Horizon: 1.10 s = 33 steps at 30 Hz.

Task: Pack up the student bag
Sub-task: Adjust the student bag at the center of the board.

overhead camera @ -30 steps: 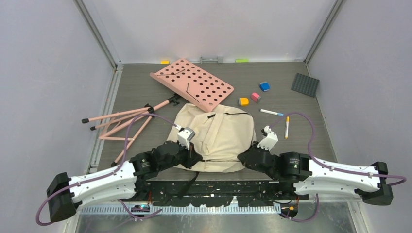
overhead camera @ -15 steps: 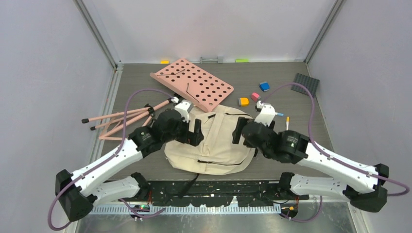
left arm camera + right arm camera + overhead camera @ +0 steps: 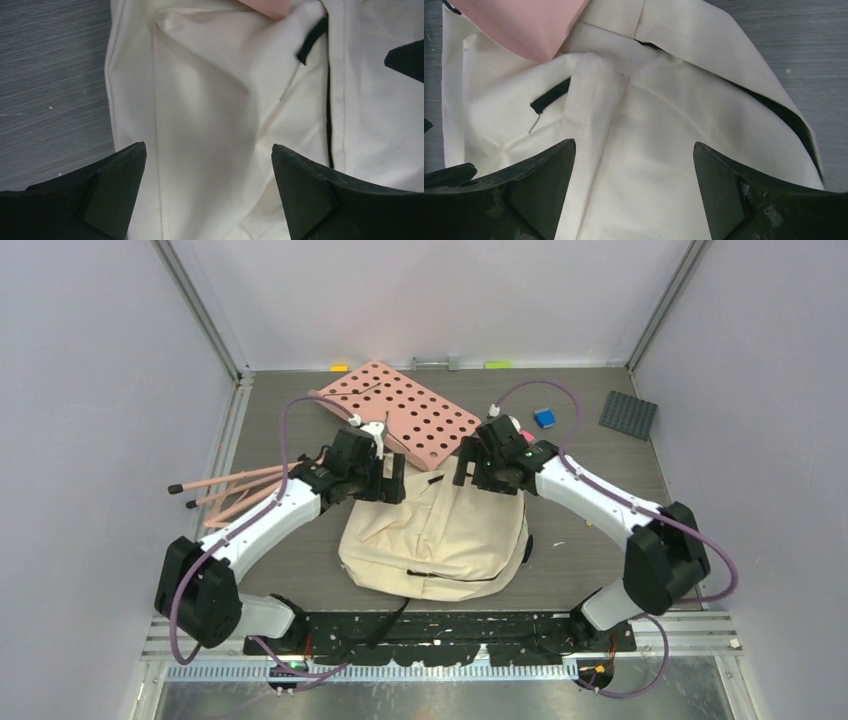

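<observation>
The student bag (image 3: pixel 440 540) lies flat at the middle of the table (image 3: pixel 600 560). Its top end points toward 12 o'clock and its rounded bottom toward 6 o'clock, near the arm bases. Its cream fabric is creased, with a black zipper line (image 3: pixel 329 125) running along it and a short black loop (image 3: pixel 551 96) near the top.

The left gripper (image 3: pixel 393 483) hangs over the bag's top corner at about 11 o'clock. Its jaws are spread wide, and the left wrist view shows only bag cloth (image 3: pixel 210 100) between the fingers (image 3: pixel 115 195). The right gripper (image 3: pixel 470 472) sits over the opposite top corner at about 1 o'clock, also spread wide and gripping nothing. Whether either one touches the fabric cannot be told.

A pink perforated board (image 3: pixel 400 410) lies at 12 o'clock, and its near corner overlaps the bag's top edge. That corner shows in both wrist views. Pink tripod legs (image 3: pixel 240 490) lie at 9 o'clock. A blue block (image 3: pixel 544 418) and a dark studded plate (image 3: pixel 628 414) rest toward 2 o'clock.
</observation>
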Available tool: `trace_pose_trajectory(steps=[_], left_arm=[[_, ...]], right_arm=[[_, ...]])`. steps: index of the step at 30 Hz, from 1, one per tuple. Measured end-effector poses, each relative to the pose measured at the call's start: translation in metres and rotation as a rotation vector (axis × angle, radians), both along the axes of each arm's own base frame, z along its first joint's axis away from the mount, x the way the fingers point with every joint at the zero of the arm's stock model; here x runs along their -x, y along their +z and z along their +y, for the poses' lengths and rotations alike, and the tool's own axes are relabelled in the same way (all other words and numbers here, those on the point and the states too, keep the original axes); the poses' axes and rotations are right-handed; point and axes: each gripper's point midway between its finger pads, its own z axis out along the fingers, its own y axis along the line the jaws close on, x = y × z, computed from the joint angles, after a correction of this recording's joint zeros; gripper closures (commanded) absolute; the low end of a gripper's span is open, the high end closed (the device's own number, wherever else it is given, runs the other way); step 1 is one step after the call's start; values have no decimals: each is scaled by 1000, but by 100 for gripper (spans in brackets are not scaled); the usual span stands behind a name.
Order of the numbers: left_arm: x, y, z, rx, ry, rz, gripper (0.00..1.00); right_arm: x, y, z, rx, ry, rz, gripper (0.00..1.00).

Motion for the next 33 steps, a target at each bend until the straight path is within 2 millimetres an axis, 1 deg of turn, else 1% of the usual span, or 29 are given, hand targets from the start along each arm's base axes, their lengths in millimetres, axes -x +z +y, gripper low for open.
trace_pose_trajectory(steps=[2, 4, 5, 7, 9, 11, 14, 15, 20, 22, 23, 25, 26, 28, 29, 31, 32, 33], left_arm=[[-12, -7, 7, -10, 30, 10, 4], [-24, -11, 7, -12, 45, 17, 10], [-30, -12, 4, -6, 41, 20, 12], [-41, -15, -7, 19, 20, 21, 23], [-48, -19, -19, 40, -15, 30, 41], [-52, -26, -26, 48, -35, 54, 65], [-57, -37, -36, 51, -58, 108, 97], [-57, -38, -38, 52, -66, 123, 100], [-53, -36, -38, 88, -31, 186, 100], [-47, -32, -38, 106, -8, 199, 100], [-41, -28, -38, 117, 2, 204, 98], [-26, -22, -36, 134, 12, 217, 88], [-12, -16, -34, 141, 18, 229, 81], [8, -9, -36, 142, 2, 249, 64], [21, -3, -36, 142, -10, 265, 52], [41, 9, -35, 140, -37, 273, 35], [48, 14, -35, 137, -48, 273, 30], [54, 20, -32, 131, -56, 272, 28]], right_arm=[[-11, -10, 8, -25, 17, 25, 8], [-21, -19, 15, -58, 29, 46, 8], [-25, -23, 17, -70, 31, 55, 8], [-29, -29, 16, -83, 29, 69, 8], [-31, -29, 16, -100, 30, 72, 8], [-34, -27, 16, -114, 28, 67, 9], [-36, -22, 19, -144, 28, 76, 9], [-36, -20, 21, -155, 24, 86, 9], [-38, -1, 24, -180, 10, 106, 9], [-38, 9, 25, -181, 10, 111, 9], [-38, 15, 25, -180, 12, 115, 9], [-37, 24, 25, -177, 19, 119, 9], [-37, 30, 25, -174, 26, 121, 9], [-36, 37, 24, -167, 36, 123, 9], [-34, 39, 23, -160, 41, 127, 9], [-31, 41, 19, -143, 50, 139, 9], [-29, 42, 17, -135, 54, 147, 9], [-27, 44, 16, -126, 59, 154, 9]])
